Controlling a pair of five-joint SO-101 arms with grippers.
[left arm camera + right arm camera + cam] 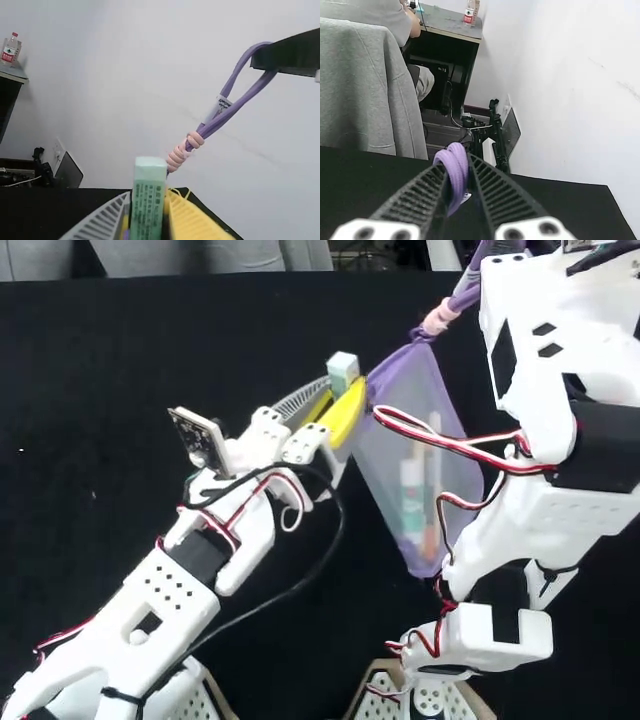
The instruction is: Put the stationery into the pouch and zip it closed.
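One eraser is being pinched by the left claw, tilted up beside one purple pouch (pens inside) dangling above the bench, its strap pinched in the raised right claw.

Translucent purple pouch, hanging tilted above the surface by its purple strap, which is pinched in the right claw. Pens stand inside. Mint-green eraser, upright beside the pouch's upper corner, clamped in the left claw.
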